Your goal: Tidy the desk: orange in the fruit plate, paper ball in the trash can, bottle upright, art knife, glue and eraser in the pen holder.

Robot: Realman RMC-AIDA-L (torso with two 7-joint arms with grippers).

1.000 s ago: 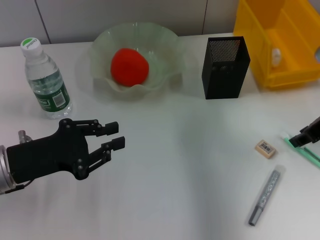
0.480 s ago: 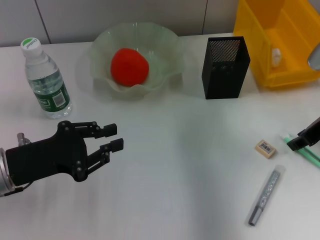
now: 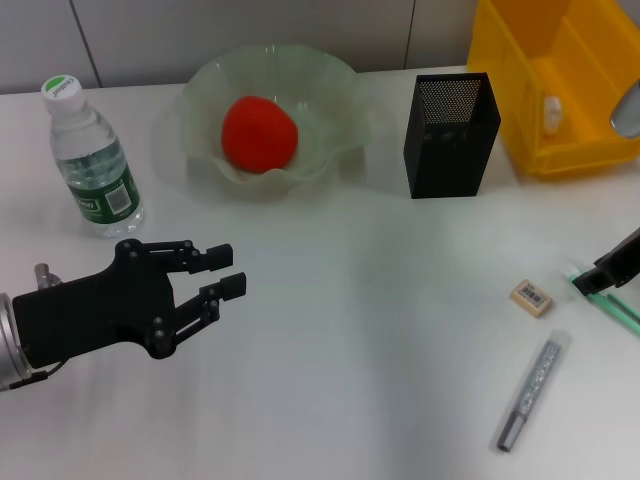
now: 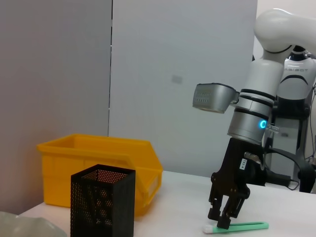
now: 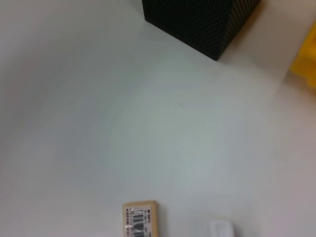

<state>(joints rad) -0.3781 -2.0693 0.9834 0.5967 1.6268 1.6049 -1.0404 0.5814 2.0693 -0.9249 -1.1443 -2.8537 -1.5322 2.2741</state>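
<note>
Big stuff first: yellow trash can [image 3: 560, 90] back right on the bench [image 3: 370, 330], paper ball [image 3: 551, 112] already inside. Fruit plate [image 3: 330, 85] holds the orange [image 3: 259, 133], bottle [image 3: 92, 160] standing upright at left, pen holder [image 3: 450, 122] mid-bench. Left gripper [image 3: 228, 272] hovering low left, jaws a bit apart, holding nothing. Right gripper [image 4: 223, 219] down at the left end of the green art knife [image 4: 247, 225], jaws narrow, straddling its tip; can't tell if actually pinching. Knife's long axis runs away toward the right edge. Glue [image 3: 529, 393] and eraser [image 3: 531, 297] just beside, so clearly right-arm territory.
</note>
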